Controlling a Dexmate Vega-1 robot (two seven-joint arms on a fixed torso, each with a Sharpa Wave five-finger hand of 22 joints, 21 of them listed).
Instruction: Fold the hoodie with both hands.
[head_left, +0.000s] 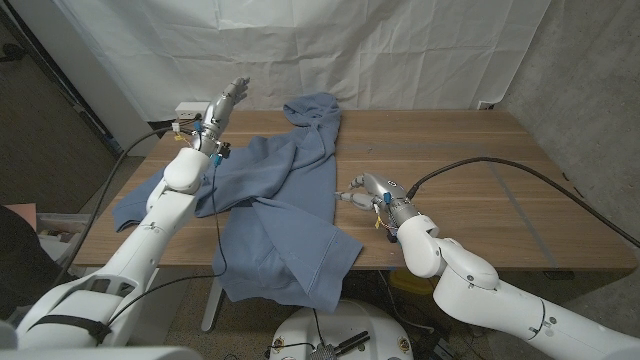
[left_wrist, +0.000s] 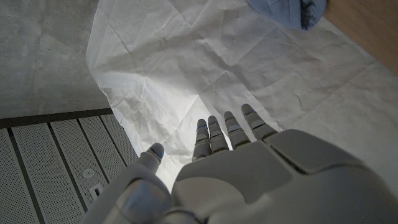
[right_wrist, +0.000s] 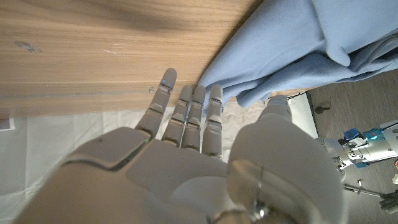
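The robot's right hand (head_left: 362, 190) sits low over the wooden table (head_left: 480, 180), just beside the right edge of a blue hoodie (head_left: 275, 195), its fingers partly bent and slightly apart, clamped on nothing. In the right wrist view the right hand (right_wrist: 186, 155) points its fingertips (right_wrist: 166, 81) toward the hoodie's edge (right_wrist: 298, 50), where the cloth meets the table (right_wrist: 93, 50); whether they touch the fabric cannot be told.

The hoodie lies crumpled across the table's middle and left, hood (head_left: 312, 108) toward the far edge, one sleeve (head_left: 135, 208) trailing toward the left edge, and its lower part (head_left: 300, 265) hanging over the near edge of the table.

The left arm (head_left: 165, 215) reaches across the hoodie's left side, and the left hand (head_left: 228, 100) is raised above the table's far left, fingers extended and holding nothing. In the left wrist view the left hand (left_wrist: 236, 168) shows its fingers (left_wrist: 211, 134) straight and a little apart against a wrinkled white backdrop sheet (left_wrist: 186, 62), with a bit of the hoodie (left_wrist: 286, 12) and the table (left_wrist: 367, 25) at the corner.

The white sheet (head_left: 330, 45) hangs behind the table. A black cable (head_left: 520, 175) runs over the table's right side to the right arm (head_left: 470, 280).
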